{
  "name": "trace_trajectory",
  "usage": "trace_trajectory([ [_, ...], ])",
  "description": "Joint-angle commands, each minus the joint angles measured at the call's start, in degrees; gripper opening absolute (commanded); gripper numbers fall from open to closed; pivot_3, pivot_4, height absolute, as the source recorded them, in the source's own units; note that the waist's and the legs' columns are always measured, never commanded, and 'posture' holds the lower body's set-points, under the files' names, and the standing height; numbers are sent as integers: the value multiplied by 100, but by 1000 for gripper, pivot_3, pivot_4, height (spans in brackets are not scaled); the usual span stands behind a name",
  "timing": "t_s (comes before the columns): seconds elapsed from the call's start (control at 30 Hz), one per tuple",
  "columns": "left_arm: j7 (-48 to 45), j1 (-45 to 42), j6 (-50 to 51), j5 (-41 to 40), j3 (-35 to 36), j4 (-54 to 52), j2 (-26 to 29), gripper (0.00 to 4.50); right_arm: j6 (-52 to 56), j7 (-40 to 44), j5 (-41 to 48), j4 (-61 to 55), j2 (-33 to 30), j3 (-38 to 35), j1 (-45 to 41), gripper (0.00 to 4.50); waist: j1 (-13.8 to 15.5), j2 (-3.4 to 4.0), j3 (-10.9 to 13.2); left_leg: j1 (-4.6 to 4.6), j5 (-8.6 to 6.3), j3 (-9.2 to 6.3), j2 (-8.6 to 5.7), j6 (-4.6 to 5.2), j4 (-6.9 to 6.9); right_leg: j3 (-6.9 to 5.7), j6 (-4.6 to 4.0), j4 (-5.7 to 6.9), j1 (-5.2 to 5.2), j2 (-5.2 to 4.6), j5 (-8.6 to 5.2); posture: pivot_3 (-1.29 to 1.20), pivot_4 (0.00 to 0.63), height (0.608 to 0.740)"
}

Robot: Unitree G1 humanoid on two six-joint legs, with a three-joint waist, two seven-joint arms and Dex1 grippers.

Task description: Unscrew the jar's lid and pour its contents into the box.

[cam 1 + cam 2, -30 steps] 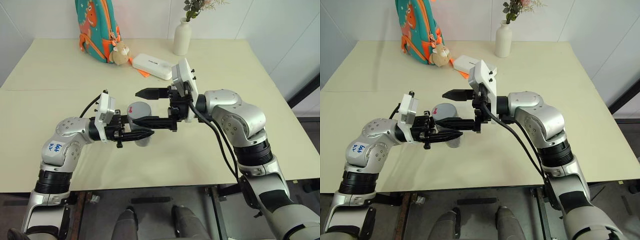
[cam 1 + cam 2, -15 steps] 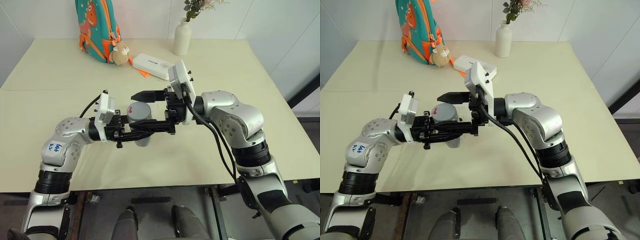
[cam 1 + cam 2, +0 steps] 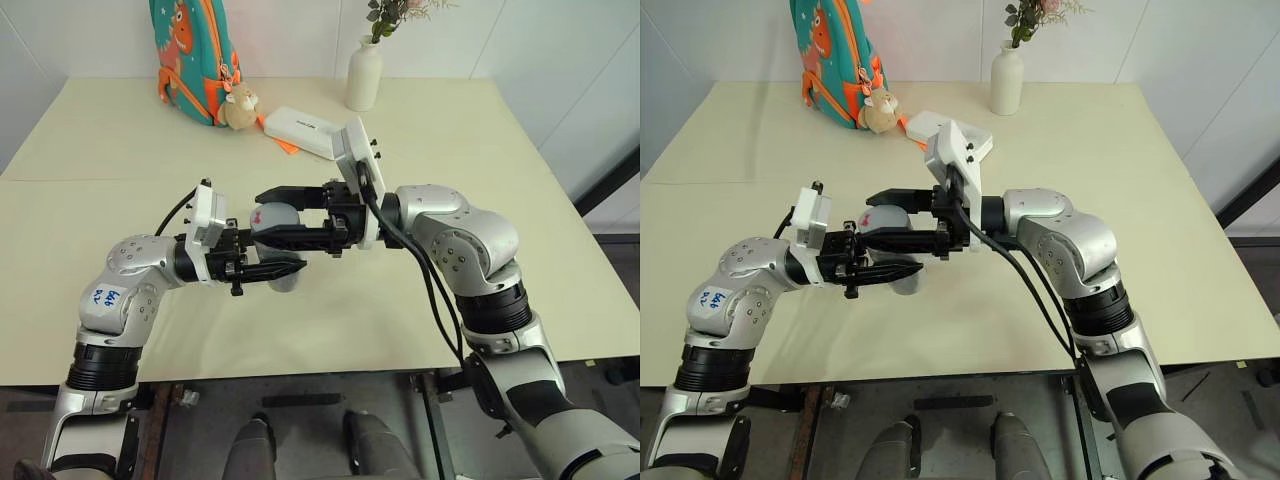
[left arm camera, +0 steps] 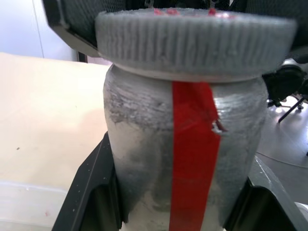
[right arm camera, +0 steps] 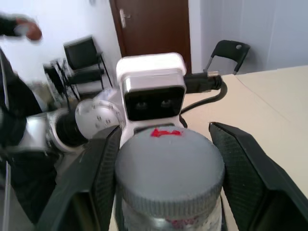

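While left gripper (image 3: 285, 268) clamps jar (image 3: 283, 245), right gripper (image 3: 272, 212) grasps lid (image 5: 169, 162); backpack (image 3: 195, 55), vase (image 3: 364, 72), white case (image 3: 305, 131) stand far back; table (image 3: 520, 180) front open.

a second ago the right gripper (image 3: 283, 214) stood with its jaws spread wide, one finger above the lid (image 5: 169, 164) and one level with the jar (image 4: 185, 159), reaching in from the jar's right side. since then it has slid further over the jar and its jaws have come together on the lid's ribbed edge, one finger on either side.
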Motion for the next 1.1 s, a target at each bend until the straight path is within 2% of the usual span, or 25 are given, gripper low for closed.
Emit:
trace_trajectory([
  [0.03, -30, 18, -76, -15, 40, -108, 44, 1978, 477, -462, 967, -286, 203, -783, -324, 2583, 3, 1, 1, -1, 0, 0, 0, 0, 0, 0, 0, 1, 0, 0, 0, 0, 150, 740],
  [0.1, -41, 22, -94, 6, 26, -99, 55, 1978, 578, -742, 1238, -365, 218, -1075, -316, 2583, 2, 1, 1, -2, 0, 0, 0, 0, 1, 0, 0, 1, 0, 0, 0, 0, 150, 740],
  [0.17, -41, 28, -92, 8, 29, -106, 62, 1978, 454, -869, 1104, -526, 34, -1163, -209, 2583, 3, 1, 1, -2, 0, 0, 1, -1, 0, -1, -1, 0, 0, 0, -1, 0, 150, 740],
  [0.3, 8, 50, -66, -20, 131, -114, 100, 1978, -470, -880, -307, -717, -992, -789, 585, 2583, 40, 0, 0, -4, -2, 0, 0, -2, -1, -2, -4, -7, -1, -1, -2, 0, 150, 740],
  [0.4, 62, 54, -50, -69, 251, -69, 140, 1978, -1148, -831, -970, -555, -1436, -643, 1197, 2583, 19, 0, 0, -15, -4, 6, -4, 0, 2, 3, -3, -25, -5, -3, -1, 0, 150, 740],
  [0.53, 139, -33, -83, -70, 446, 254, 169, 1978, -2533, -1128, -1607, 725, -1335, -1079, 2151, 2583, 5, 0, 0, -25, -5, 7, 5, 1, -1, 8, 2, -23, -22, 8, 1, 0, 150, 740],
  [0.7, 246, -225, -85, -79, 545, 580, 42, 1978, -3477, -1461, -1932, 2208, -1101, -1404, 2314, 2583, -13, 5, 3, -59, -5, 13, 7, 0, 31, 18, 7, 12, -58, 13, 4, 0, 150, 740],
  [0.8, 249, -342, -67, -67, 530, 680, 26, 1978, -3907, -1381, -2060, 2685, -1106, -1464, 2400, 2583, -3, 5, 3, -54, -4, 12, 7, -1, 47, 19, 7, 34, -55, 15, 4, 0, 150, 740],
  [1.0, 177, -524, -191, 90, 484, 941, 101, 1978, -3848, -1058, -1903, 2478, -1188, -1525, 2486, 4471, -15, 6, 3, -46, 0, 11, 10, -7, 57, 27, 9, 57, -54, 23, 5, 0, 150, 740],
  [1.1, 89, -722, -440, 287, 453, 1265, 152, 1978, -3683, -934, -1772, 1981, -1323, -1563, 2435, 4471, -1, 7, 4, -47, 2, 9, 14, -11, 62, 28, 10, 63, -55, 30, 5, 0, 150, 740],
])
